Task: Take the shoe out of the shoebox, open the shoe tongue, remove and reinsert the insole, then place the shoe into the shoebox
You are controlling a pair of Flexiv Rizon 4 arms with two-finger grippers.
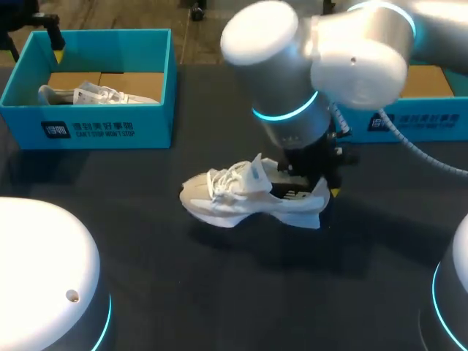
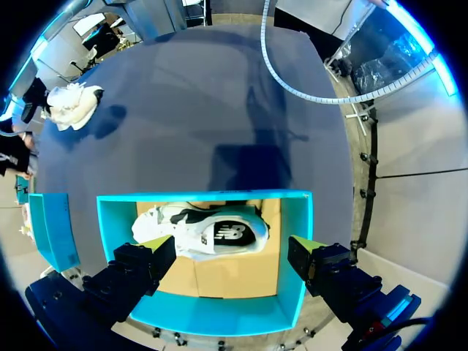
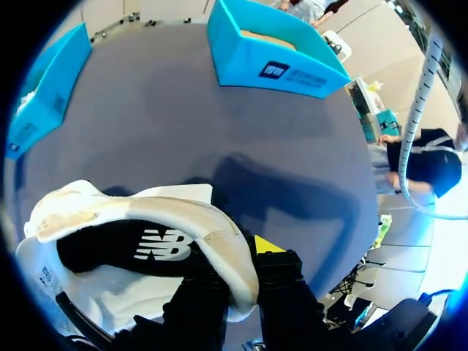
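Note:
A white shoe [image 1: 248,196] is held above the middle of the dark table, laces toward the left. My right gripper [image 1: 324,184] is at its heel, shut on the heel rim. In the right wrist view the cream rim of the shoe [image 3: 175,212] is pinched between the fingers of the right gripper [image 3: 240,267], and the black insole [image 3: 124,245] shows inside. My left gripper [image 2: 232,256] hangs open above the teal shoebox [image 2: 296,219] at the table's back left, also seen as the shoebox [image 1: 110,131]. A second white shoe [image 2: 205,232] lies in that box.
Another teal box [image 1: 420,121] stands at the back right, partly behind my right arm. Dark tabletop [image 1: 241,292] stretches in front of the shoe.

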